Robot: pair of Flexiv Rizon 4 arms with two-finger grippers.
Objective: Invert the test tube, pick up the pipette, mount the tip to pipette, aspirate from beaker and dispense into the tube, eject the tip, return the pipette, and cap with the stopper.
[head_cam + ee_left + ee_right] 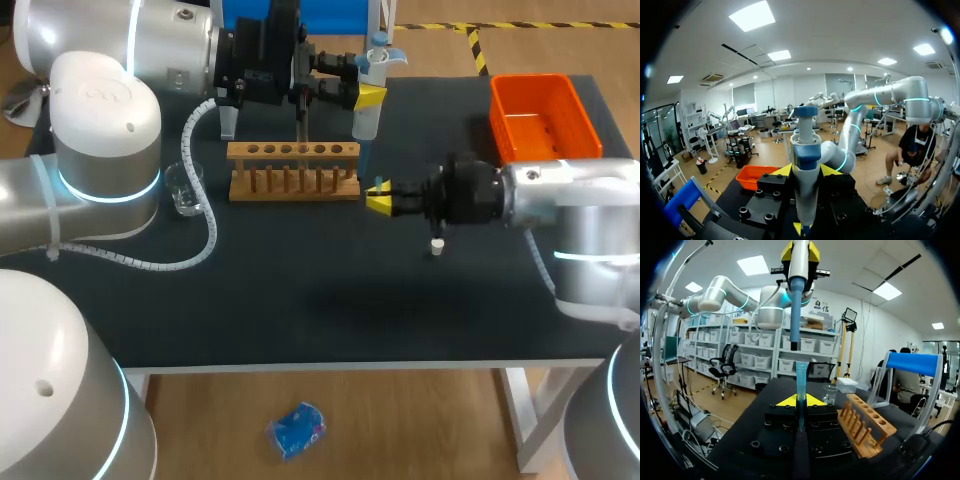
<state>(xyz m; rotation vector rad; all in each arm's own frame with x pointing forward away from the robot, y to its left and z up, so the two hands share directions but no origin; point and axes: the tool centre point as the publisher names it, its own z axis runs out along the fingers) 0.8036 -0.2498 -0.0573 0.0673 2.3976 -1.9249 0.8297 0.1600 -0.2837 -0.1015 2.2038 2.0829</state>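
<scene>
Tip mounting. Left fingers point(371, 96) pinched pipette point(796, 295); right fingers point(380, 205) pinched blue tip point(801, 380) upright beneath. Required: pipette centred over tip, straight firm press.

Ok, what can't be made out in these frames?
Head view: rack holes, too small to tell whether any holds something.
Head view: beaker fill level, clear glass, too small.
Left wrist view: pipette lower end, hidden behind the left gripper.
</scene>
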